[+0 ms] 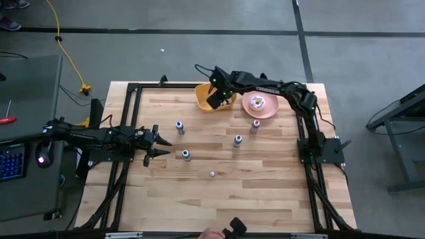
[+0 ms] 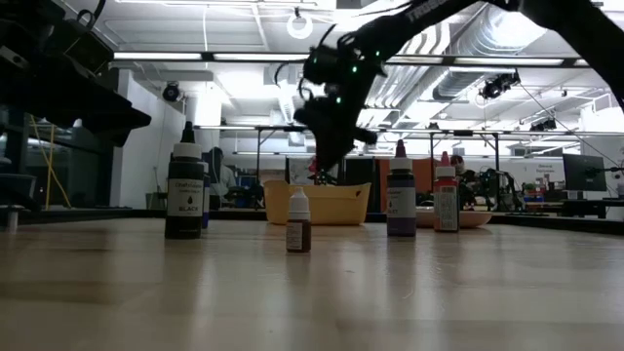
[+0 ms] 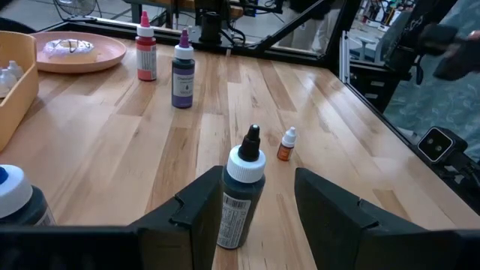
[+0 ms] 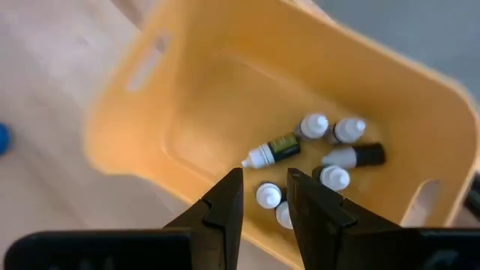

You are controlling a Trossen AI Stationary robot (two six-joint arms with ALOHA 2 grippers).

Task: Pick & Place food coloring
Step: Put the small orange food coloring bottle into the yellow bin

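Above the yellow bin (image 4: 225,97) at the upper centre of the overhead frame, my right gripper (image 4: 264,196) hangs with its fingers narrowly parted and nothing between them. Several small food coloring bottles (image 4: 341,154) lie in the bin below. My left gripper (image 3: 259,217), at the left of the overhead frame, stands partly open just short of an upright black-capped bottle (image 3: 241,196). More bottles (image 1: 238,140) stand mid-table, near the pink plate (image 1: 269,110).
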